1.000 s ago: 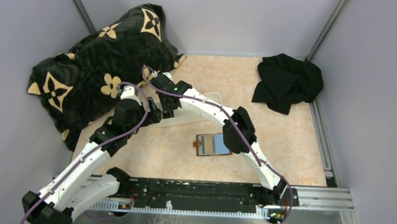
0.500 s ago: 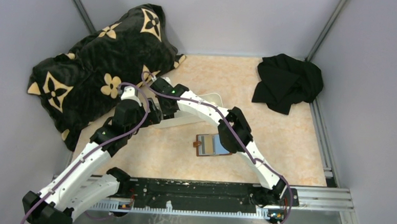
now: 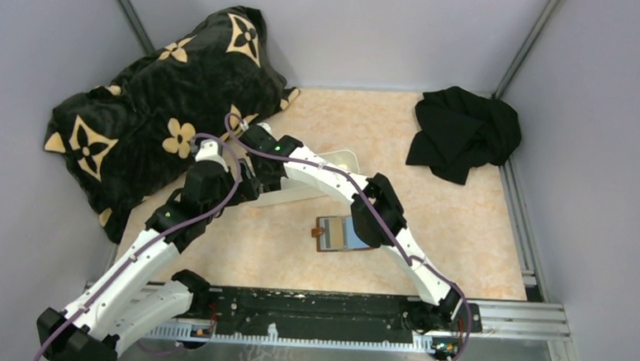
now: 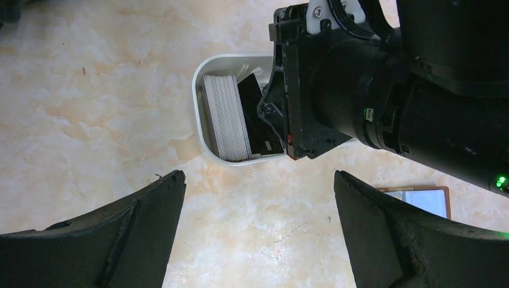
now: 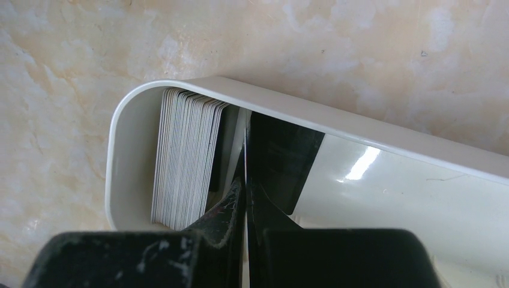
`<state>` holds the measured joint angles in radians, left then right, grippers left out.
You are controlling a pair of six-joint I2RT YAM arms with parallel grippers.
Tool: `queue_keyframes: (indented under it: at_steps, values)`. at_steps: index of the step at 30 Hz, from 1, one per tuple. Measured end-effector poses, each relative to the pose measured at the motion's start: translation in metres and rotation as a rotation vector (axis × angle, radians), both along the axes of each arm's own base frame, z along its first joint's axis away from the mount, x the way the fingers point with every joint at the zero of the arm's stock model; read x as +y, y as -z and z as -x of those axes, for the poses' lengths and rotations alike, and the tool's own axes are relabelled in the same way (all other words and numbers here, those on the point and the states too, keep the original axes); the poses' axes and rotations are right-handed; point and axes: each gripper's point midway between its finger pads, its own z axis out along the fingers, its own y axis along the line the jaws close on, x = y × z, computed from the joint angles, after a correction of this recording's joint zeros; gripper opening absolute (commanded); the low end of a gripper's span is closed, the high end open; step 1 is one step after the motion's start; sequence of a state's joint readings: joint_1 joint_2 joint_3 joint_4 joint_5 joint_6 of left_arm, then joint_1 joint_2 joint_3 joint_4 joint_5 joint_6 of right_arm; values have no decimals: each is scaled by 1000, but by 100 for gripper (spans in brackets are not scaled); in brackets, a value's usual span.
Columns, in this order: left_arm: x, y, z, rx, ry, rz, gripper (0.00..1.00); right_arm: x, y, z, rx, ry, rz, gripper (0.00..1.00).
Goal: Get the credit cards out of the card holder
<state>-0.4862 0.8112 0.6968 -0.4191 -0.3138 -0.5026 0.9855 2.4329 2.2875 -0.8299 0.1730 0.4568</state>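
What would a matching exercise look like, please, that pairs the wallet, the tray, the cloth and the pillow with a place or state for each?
Things:
1. wallet
2. tray
3. cloth
4. pillow

Places or states:
A. bunched up in the far right corner
B. lying open, blue-grey inside showing
C. under the right gripper, which pinches a dark card
D. at the far left, black with tan flowers

Pairs: 1-B, 2-C, 3-A, 4-D
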Motion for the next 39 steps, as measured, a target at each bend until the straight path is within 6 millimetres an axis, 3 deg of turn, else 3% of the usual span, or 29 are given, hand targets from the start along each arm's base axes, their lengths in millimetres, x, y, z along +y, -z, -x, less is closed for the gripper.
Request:
queue_keyframes:
  at_steps: [24,35,39]
  values:
    - [2,2,2,0,-2,-1,99,6,-3,2,-10,-9,-12,0]
    - [2,4,3,5,2,0,99,-5,9,-2,-35,21,57,0]
    - [2,8,4,12,4,-2,99,0,9,-3,-44,20,57,0]
